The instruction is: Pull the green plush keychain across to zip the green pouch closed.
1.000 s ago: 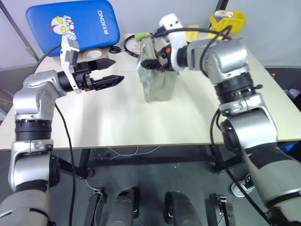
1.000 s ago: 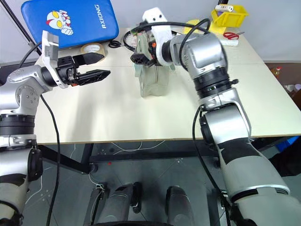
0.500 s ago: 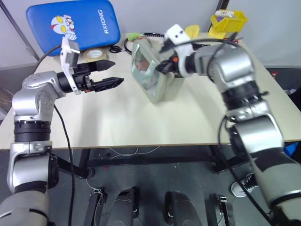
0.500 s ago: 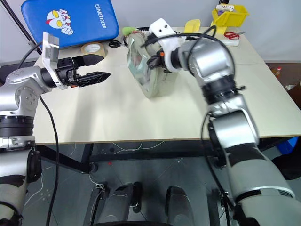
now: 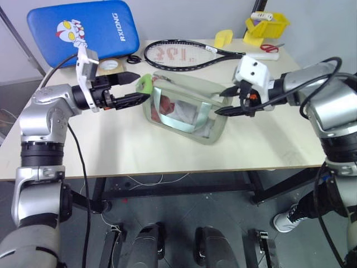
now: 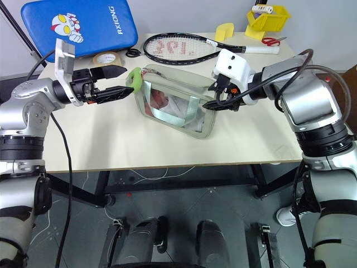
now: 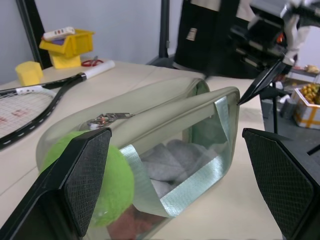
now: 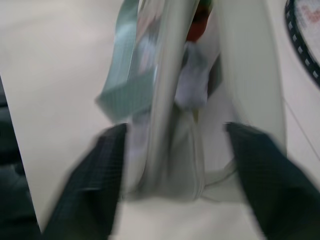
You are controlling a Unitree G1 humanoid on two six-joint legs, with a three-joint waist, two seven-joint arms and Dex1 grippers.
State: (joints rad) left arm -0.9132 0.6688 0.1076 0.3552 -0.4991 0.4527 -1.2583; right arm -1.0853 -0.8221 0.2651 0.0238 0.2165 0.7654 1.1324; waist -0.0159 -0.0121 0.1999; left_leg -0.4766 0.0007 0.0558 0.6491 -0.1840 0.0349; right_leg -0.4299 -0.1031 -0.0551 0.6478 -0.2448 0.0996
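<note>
The green pouch [image 5: 184, 109] lies lengthwise on the table [image 5: 111, 145], its clear teal-framed window facing me with red and white contents showing. The green plush keychain [image 5: 145, 84] sits at the pouch's left end, by the metal zipper pull [image 7: 106, 119]. My left gripper [image 5: 135, 86] is open, level, its fingertips just left of the plush and not closed on it. In the left wrist view the plush [image 7: 100, 175] rests against one finger. My right gripper [image 5: 223, 101] is open at the pouch's right end, and the right wrist view has that end [image 8: 175, 115] between the fingers.
Behind the pouch lie a racket [image 5: 184, 54], a blue pad [image 5: 83, 30], a tape roll [image 5: 111, 65], a yellow bin [image 5: 268, 25] and scissors [image 5: 270, 48]. Bare tabletop stretches in front of the pouch to the near edge.
The pouch went from standing upright in the right gripper to lying lengthwise. The right gripper moved to the right. The left gripper stayed put.
</note>
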